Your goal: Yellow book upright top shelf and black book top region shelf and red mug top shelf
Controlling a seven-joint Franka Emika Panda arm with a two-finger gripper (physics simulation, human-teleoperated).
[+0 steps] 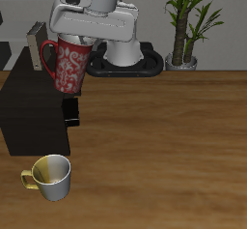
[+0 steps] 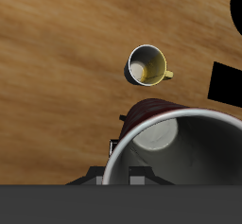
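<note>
Red mug (image 1: 70, 67) gripped by gripper (image 1: 75, 42) beside shelf (image 1: 29, 112); only wrist view shows its grey interior (image 2: 180, 157).

I count two mugs: one red mug (image 1: 69, 65) at my fingers, and one white-and-yellow mug (image 1: 50, 177) on the table at about six o'clock from it. One black shelf (image 1: 29, 112). One yellow book (image 1: 37, 40) upright on it, possibly. One potted plant (image 1: 188, 25) at two o'clock.
</note>
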